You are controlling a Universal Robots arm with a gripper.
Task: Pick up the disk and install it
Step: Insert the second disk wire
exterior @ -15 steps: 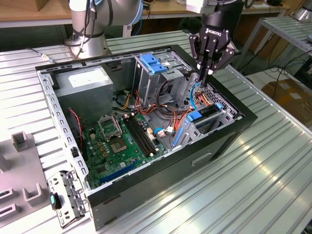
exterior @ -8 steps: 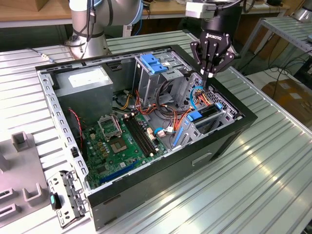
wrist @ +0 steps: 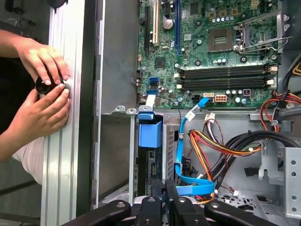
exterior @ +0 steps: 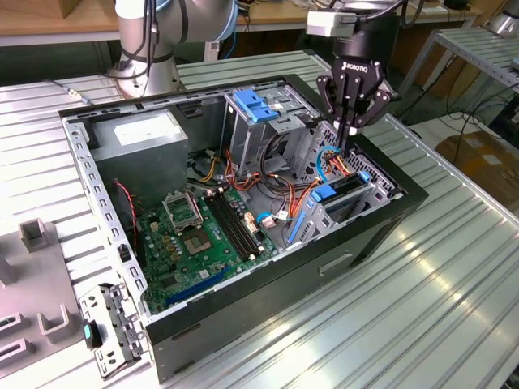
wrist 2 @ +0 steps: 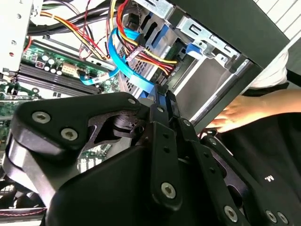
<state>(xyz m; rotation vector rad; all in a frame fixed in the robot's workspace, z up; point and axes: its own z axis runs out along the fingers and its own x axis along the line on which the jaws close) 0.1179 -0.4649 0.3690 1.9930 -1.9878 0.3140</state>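
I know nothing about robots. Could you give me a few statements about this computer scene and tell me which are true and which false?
1. The gripper is above the open case, near the drive cage. True.
2. The case's side panel is on. False: the motherboard is exposed.
3. A person's hands rest beside the case in the first wrist view. True.
4. The blue cable is green. False: it is blue.
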